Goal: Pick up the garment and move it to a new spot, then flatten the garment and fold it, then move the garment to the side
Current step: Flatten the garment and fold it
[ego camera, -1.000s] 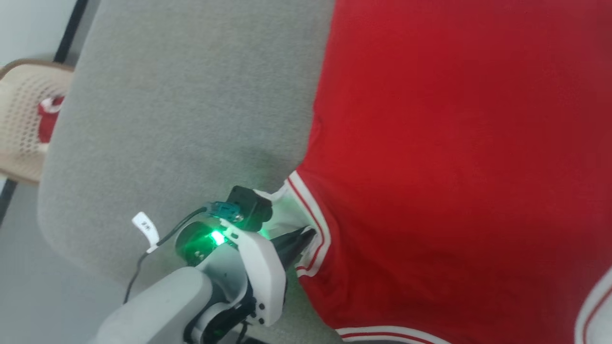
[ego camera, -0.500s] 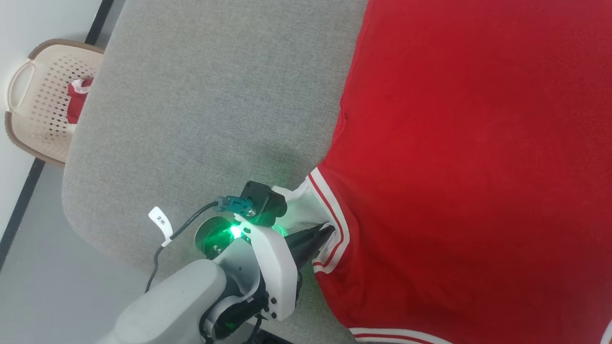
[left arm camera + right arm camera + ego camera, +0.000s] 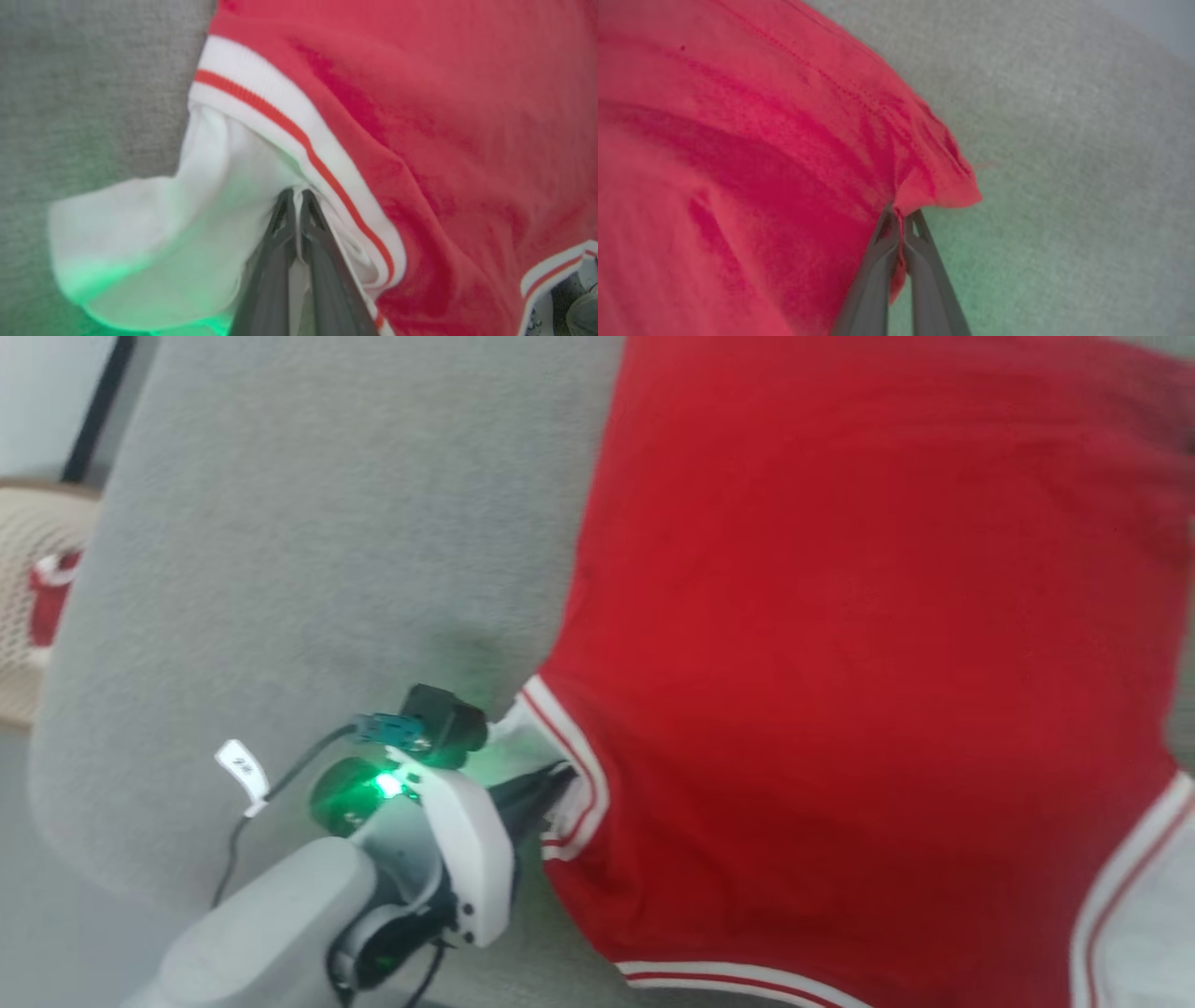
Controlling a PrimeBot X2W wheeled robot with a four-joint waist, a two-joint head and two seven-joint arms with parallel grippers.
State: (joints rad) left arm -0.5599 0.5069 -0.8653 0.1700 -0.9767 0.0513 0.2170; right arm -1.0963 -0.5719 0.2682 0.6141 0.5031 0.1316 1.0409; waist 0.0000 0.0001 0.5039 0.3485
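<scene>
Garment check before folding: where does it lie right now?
In the head view the garment lies on the grey fabric surface, toward the right, its white sleeve pinched by the left gripper; the right gripper pinches a red corner.

Red garment (image 3: 840, 663) flat on grey worktop (image 3: 327, 523). L gripper (image 3: 560, 775) jaws closed on white sleeve (image 3: 512, 733) at striped trim. Basket (image 3: 23, 569) far left.

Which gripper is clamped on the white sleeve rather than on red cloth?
The left gripper: it is shut on the white sleeve beside the striped trim. The right gripper pinches a plain red corner of the shirt.
</scene>
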